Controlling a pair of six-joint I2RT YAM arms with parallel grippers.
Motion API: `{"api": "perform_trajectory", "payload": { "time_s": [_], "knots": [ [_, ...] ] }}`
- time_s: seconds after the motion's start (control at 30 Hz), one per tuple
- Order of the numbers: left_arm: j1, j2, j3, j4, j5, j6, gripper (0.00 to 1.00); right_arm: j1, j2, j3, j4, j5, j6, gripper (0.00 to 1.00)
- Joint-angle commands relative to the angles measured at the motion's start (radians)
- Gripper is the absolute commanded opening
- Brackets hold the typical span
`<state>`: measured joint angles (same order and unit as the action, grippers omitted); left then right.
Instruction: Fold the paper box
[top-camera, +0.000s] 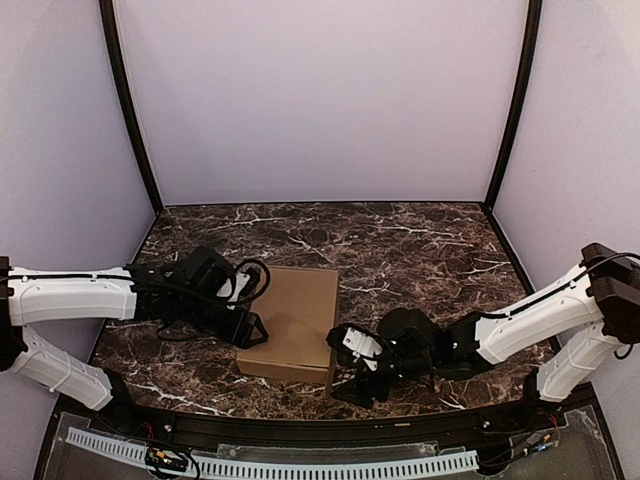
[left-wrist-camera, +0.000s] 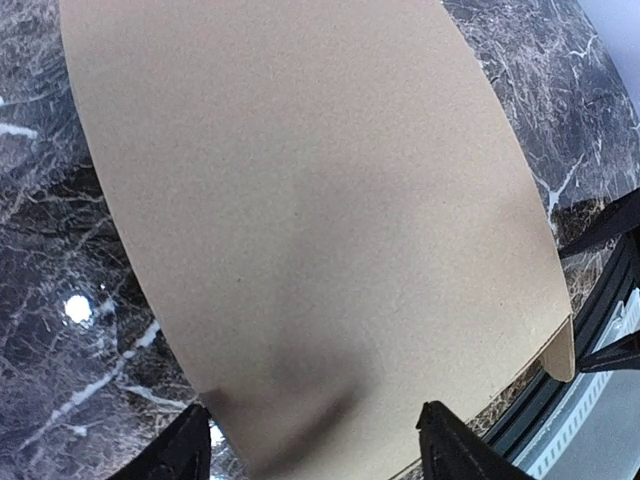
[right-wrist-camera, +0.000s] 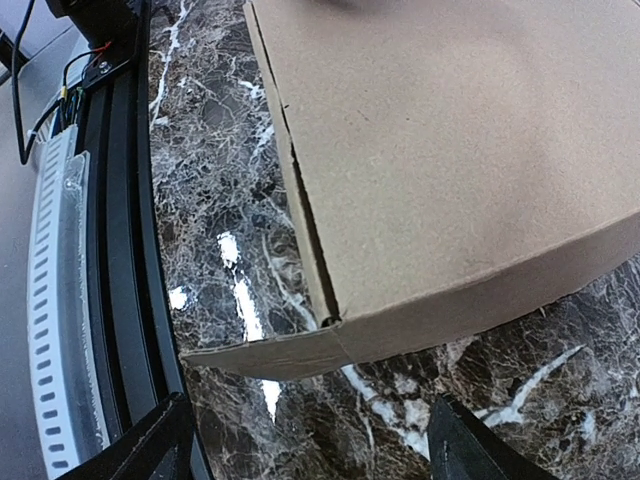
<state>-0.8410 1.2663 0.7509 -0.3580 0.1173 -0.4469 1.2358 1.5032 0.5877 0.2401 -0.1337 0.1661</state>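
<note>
At counter (top-camera: 400, 240) centre, folded paper box (top-camera: 295, 320) lying flat, left pincer (left-wrist-camera: 320, 450) at its 9 o'clock edge, jaws wide over its top, right pincer (right-wrist-camera: 308, 428) at its 5 o'clock corner, jaws wide, gripping nothing.

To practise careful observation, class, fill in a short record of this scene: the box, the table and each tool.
Box: brown cardboard, folded shut, lying flat
Loose flap: sticks out at the near right corner
Table: dark marble
Left tool: open, over the box's left edge
Right tool: open, beside that corner, holding nothing
</note>
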Motion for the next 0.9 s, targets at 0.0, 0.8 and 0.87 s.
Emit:
{"api": "perform_trajectory", "payload": {
  "time_s": [0.0,0.8,0.87],
  "knots": [
    [-0.014,0.037,0.003,-0.031,0.018,0.02,0.63,0.023,0.034,0.037,0.057,0.072,0.034,0.79],
    [-0.045,0.103,0.043,-0.062,-0.002,0.041,0.34,0.066,0.001,0.056,-0.037,0.209,0.059,0.77],
    [-0.049,0.09,0.063,-0.086,-0.006,0.043,0.34,0.081,-0.022,0.06,-0.063,0.226,0.061,0.77]
  ]
}}
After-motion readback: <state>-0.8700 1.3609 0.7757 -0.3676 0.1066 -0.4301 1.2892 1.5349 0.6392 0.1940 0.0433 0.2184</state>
